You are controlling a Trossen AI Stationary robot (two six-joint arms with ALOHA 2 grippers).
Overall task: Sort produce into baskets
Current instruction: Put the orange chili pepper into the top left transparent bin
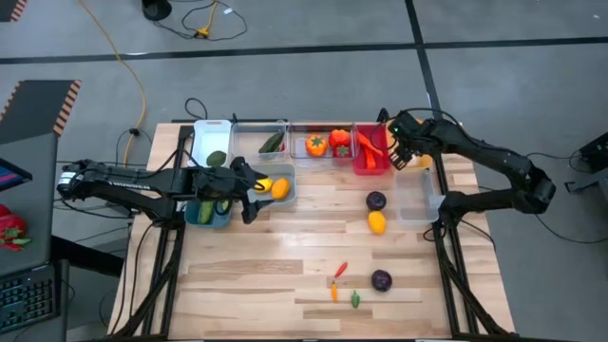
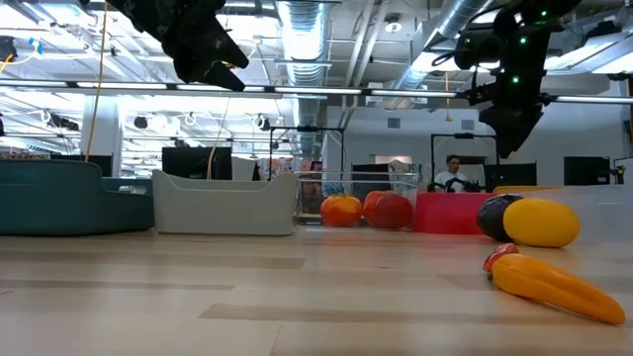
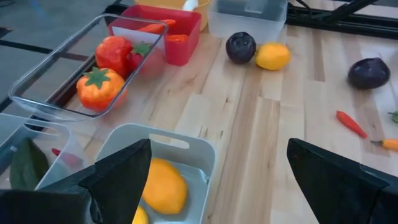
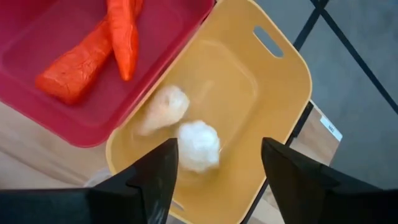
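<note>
Overhead, right gripper (image 4: 214,163) spread above lumpy white garlic (image 4: 198,145) in smooth orange tub (image 4: 273,81); left gripper (image 3: 214,165) spread.

Light level: bright and even in all four views.
Source: ceiling strip lights (image 2: 307,25) in the upper centre of the low view.
Shadows: soft and short under the produce on the table (image 1: 285,256).
Glare: pale sheen on the near wood.
Blur: the white garlic (image 4: 198,145) is smeared; the orange chili pepper at lower right is soft.
</note>
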